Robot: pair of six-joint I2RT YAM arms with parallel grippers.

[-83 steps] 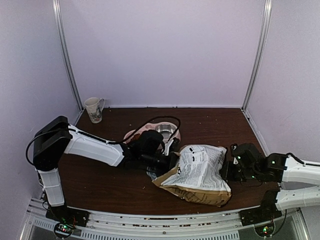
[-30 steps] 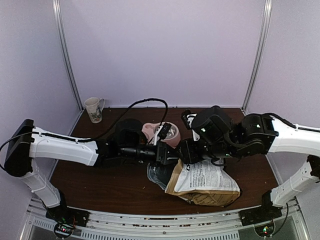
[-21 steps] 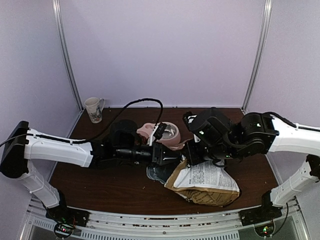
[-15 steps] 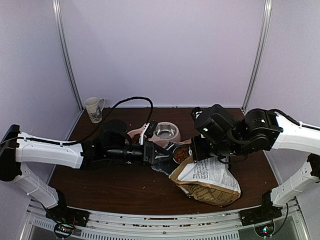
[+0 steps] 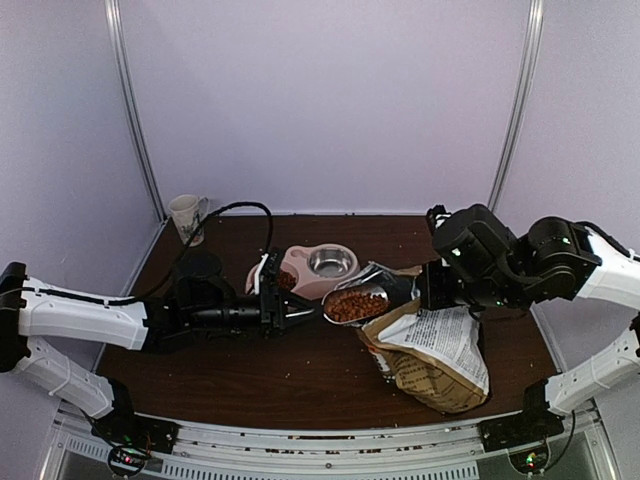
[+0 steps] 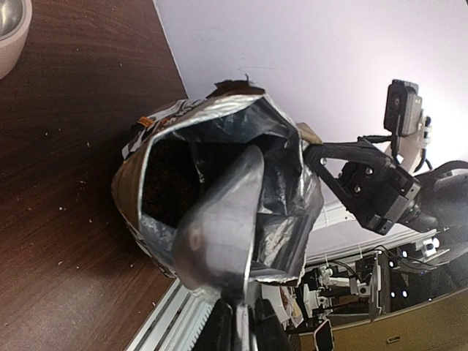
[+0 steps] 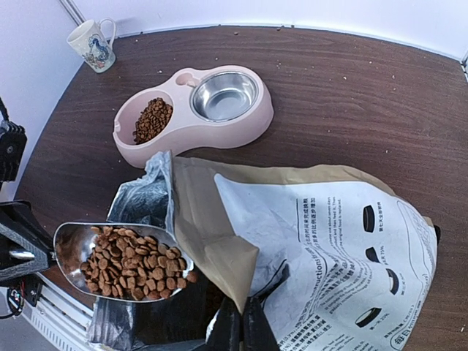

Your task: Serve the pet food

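A metal scoop heaped with reddish-brown pet food hangs just outside the open mouth of the tan paper bag. My left gripper is shut on the scoop's handle; the left wrist view shows the scoop's underside against the bag's foil mouth. My right gripper is shut on the folded top edge of the bag, holding it up. More pet food lies in the left well of the pink double bowl; its steel well holds nothing.
A patterned mug stands at the back left corner by the wall post. The pink bowl sits just behind the scoop. Loose crumbs dot the brown table. The left arm's cable loops above the table.
The left arm has drawn back to the left, bringing the scoop out of the bag full of kibble. The right gripper has closed on the bag's edge and pulled it right and upright.
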